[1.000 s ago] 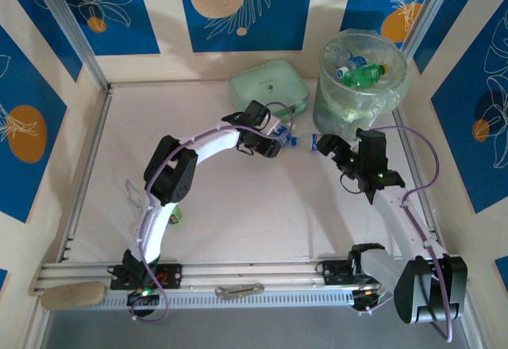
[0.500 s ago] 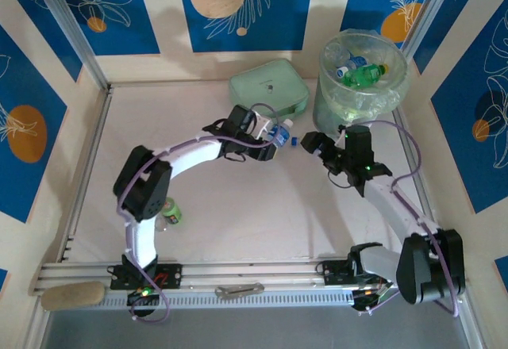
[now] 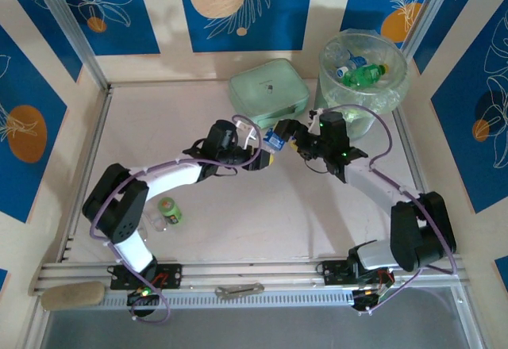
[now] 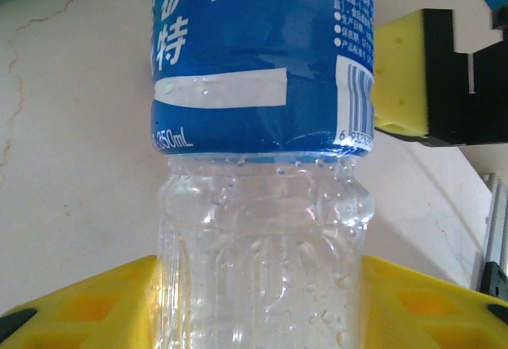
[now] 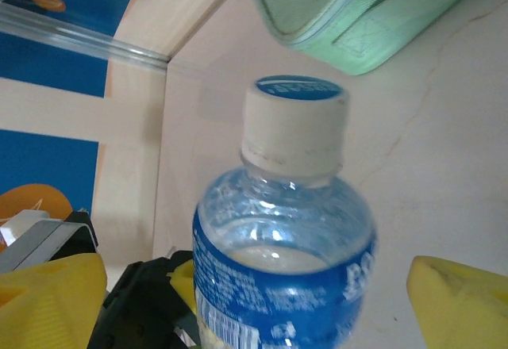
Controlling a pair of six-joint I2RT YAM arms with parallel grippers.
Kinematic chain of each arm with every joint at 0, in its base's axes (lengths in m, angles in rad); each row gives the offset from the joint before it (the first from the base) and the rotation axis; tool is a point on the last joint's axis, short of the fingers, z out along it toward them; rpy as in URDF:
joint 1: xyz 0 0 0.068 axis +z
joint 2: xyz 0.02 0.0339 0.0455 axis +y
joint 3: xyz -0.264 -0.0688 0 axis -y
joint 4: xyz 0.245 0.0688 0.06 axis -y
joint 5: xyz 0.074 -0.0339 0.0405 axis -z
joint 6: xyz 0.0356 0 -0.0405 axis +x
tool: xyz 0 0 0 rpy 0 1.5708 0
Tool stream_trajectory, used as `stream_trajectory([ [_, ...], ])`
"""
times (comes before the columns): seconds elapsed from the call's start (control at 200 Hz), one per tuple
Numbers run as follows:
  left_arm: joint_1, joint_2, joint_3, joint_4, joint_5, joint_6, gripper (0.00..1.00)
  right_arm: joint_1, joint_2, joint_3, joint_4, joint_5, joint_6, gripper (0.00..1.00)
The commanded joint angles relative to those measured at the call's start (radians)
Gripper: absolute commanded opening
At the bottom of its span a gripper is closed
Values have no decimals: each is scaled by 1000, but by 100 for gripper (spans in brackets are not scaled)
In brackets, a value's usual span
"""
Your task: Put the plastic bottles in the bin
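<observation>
Blue-labelled bottle (image 3: 277,138): located to the left of the bin (image 3: 379,105) in the top view, near the bin wall but apart from it.

Left gripper (image 3: 265,149): closed on the blue-labelled bottle. In the left wrist view its yellow pads (image 4: 95,305) press both sides of the clear lower body, below the label.

Right gripper (image 3: 296,136): jaws spread wide, positioned around the upper part of the bottle. In the right wrist view its yellow fingertips (image 5: 460,301) stand on either side of the bottle's blue-labelled upper body, below the white cap (image 5: 295,127), and touch neither side.

Bin contents: several bottles (image 3: 361,75), one of them green, lie inside the bag liner.

Green bottle (image 3: 168,210): on the table (image 3: 238,230), well apart from the bin, on the far left side.

Mint-green case (image 3: 268,89): flat on the table just left of the bin, behind both grippers.
</observation>
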Motion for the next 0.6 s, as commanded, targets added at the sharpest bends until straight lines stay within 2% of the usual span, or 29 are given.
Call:
stream_trajectory([
  [0.0, -7, -53, -29, 118, 39, -39, 54, 25, 38, 42, 34, -21, 15, 96],
  [0.21, -8, -78, -77, 179, 49, -59, 54, 46, 78, 80, -10, 12, -24, 91],
  [0.48, -8, -82, -85, 183, 54, -67, 56, 55, 87, 102, -20, 10, -58, 67],
  [0.595, -8, -88, -84, 185, 52, -71, 66, 53, 83, 101, -24, 9, -65, 63],
])
